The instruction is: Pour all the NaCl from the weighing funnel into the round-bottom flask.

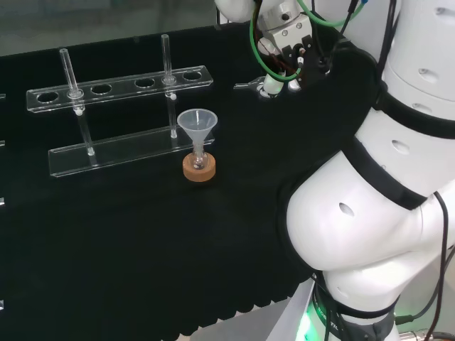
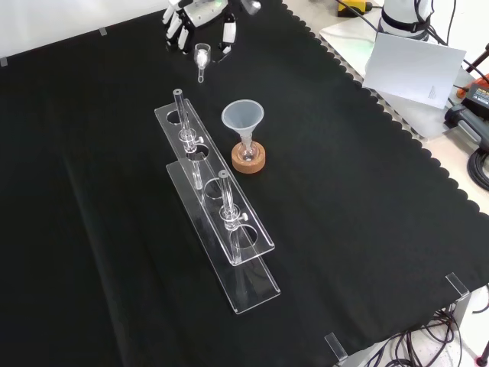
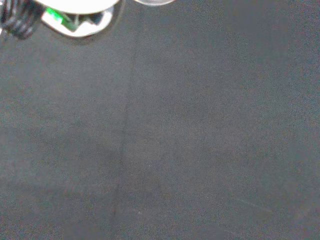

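While the hand (image 2: 200, 19) is holding the weighing funnel (image 2: 202, 56) above the surface (image 2: 367, 199), I am judging that carrying it to the round-bottom flask (image 2: 248, 152) is coming next.

The wrist view shows the black cloth (image 3: 190, 140) with a faint straight crease running along it, a blurred white part of the hand (image 3: 75, 17) at one edge, and beside it a pale clear rim, too blurred to identify.
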### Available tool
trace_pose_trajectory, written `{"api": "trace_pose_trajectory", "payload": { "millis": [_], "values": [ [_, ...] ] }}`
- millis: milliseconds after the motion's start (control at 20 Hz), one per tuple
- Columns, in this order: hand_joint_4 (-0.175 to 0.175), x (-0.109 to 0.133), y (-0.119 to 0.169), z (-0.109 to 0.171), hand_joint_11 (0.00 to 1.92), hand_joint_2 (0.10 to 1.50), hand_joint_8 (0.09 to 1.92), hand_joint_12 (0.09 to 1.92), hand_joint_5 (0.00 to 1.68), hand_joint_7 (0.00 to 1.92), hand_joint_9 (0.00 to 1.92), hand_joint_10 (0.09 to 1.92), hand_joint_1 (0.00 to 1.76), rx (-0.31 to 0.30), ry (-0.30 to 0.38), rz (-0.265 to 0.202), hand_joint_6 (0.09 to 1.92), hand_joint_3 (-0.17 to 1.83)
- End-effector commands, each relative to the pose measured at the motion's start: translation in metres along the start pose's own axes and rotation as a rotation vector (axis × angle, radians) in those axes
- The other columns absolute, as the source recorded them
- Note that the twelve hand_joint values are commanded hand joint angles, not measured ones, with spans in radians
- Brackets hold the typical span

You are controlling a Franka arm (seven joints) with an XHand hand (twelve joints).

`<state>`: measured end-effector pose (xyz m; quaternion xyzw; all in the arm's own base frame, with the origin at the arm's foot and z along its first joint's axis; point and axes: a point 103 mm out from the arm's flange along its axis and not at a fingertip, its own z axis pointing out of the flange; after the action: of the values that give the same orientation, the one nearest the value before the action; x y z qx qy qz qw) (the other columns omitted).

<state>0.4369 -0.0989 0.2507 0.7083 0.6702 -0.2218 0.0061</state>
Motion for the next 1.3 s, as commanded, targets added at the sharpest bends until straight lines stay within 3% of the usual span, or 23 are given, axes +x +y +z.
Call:
{"api": "trace_pose_trajectory", "payload": {
  "millis": [50, 1050, 1300],
  "values": [
    [0.175, 0.019, -0.024, -0.012, 0.61, 0.66, 0.66, 1.24, 1.24, 0.55, 0.91, 0.47, 1.11, 0.009, -0.048, -0.017, 0.74, 0.68],
    [0.175, 0.060, -0.051, -0.018, 0.62, 0.66, 0.67, 1.24, 1.24, 0.56, 0.94, 0.48, 1.11, 0.011, -0.090, -0.059, 0.74, 0.68],
    [0.175, 0.075, -0.051, -0.023, 0.62, 0.66, 0.67, 1.24, 1.24, 0.57, 0.95, 0.48, 1.11, 0.000, -0.103, -0.094, 0.74, 0.68]
  ]
}}
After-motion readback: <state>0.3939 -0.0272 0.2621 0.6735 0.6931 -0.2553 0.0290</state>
